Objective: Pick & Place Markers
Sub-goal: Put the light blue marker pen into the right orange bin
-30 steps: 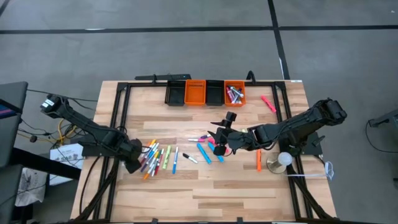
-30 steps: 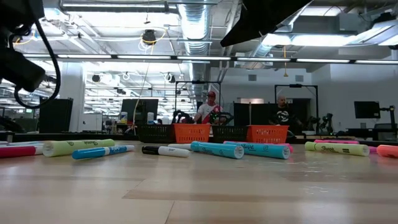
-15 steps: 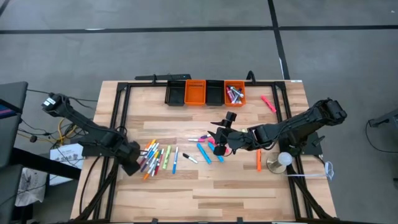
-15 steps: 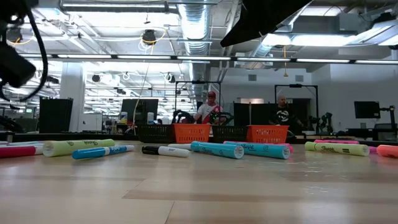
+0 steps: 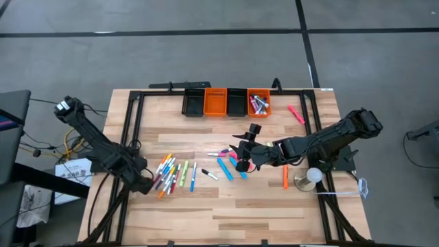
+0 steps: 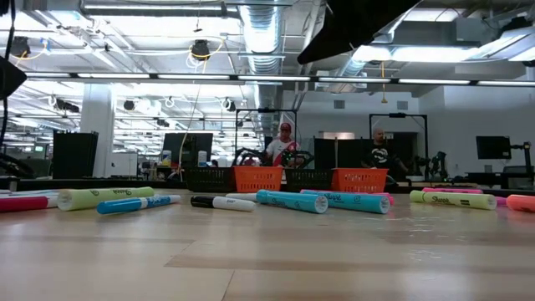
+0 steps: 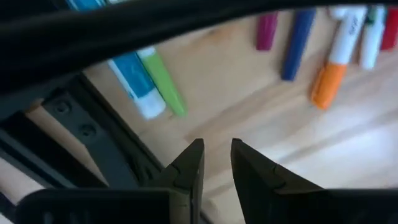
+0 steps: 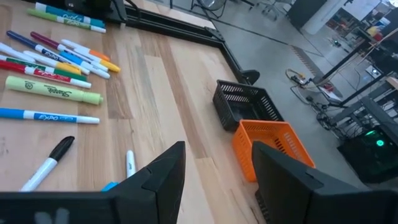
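Observation:
Many markers lie flat on the wooden table. One pile [image 5: 175, 175] is at the left, and a few markers [image 5: 225, 167] lie in the middle. My left gripper [image 5: 145, 184] hovers just left of the pile, pointing down. Its fingertips [image 7: 216, 155] stand a narrow gap apart with only bare wood between them. Blue and green markers [image 7: 146, 78] lie ahead of it. My right gripper [image 5: 239, 162] hangs open above the middle markers, tilted a little downward, with nothing between its fingers [image 8: 217, 171].
Four small bins stand in a row at the far edge. The rightmost orange bin [image 5: 258, 103] holds several markers. A pink marker [image 5: 295, 114] and an orange one [image 5: 285, 176] lie at the right. A black frame rail [image 7: 81, 124] runs by my left gripper. People stand in the room behind the table [image 6: 284, 146].
My left gripper has drawn back from the marker pile toward the table's left edge, risen a little and rolled about its own axis. Its arm has swung out of the low view's upper left. The markers have not moved.

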`<state>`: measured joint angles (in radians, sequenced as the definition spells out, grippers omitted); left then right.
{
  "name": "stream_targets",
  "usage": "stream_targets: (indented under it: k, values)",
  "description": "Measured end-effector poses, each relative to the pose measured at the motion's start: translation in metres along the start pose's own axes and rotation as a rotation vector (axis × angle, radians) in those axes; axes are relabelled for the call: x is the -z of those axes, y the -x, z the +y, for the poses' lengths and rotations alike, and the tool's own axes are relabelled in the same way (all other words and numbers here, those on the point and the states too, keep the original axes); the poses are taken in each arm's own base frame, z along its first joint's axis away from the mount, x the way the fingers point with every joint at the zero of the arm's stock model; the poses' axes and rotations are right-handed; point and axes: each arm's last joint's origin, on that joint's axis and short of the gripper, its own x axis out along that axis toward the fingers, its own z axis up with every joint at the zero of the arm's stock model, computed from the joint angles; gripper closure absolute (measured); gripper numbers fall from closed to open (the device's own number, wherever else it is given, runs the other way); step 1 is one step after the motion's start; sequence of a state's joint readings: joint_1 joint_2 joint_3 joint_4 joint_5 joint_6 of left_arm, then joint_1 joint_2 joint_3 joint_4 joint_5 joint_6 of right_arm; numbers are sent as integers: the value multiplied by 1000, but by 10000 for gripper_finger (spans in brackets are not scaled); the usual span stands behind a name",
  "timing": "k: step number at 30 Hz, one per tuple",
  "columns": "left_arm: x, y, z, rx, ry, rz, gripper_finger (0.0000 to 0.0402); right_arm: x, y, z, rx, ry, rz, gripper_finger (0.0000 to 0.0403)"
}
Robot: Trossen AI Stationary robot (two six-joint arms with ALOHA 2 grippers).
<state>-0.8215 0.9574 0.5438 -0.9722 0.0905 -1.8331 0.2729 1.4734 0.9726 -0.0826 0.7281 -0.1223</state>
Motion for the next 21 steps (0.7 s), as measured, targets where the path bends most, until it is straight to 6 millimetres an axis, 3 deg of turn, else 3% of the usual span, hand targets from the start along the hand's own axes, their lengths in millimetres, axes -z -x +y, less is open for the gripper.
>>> stream_targets:
  k: [14, 21]
  values:
    - [1, -37, -13, -246, 45, -86, 325, 0, 0, 0, 0, -18, 0, 223]
    - [3, -32, -27, -208, 33, -151, 325, 0, 0, 0, 0, -18, 0, 226]
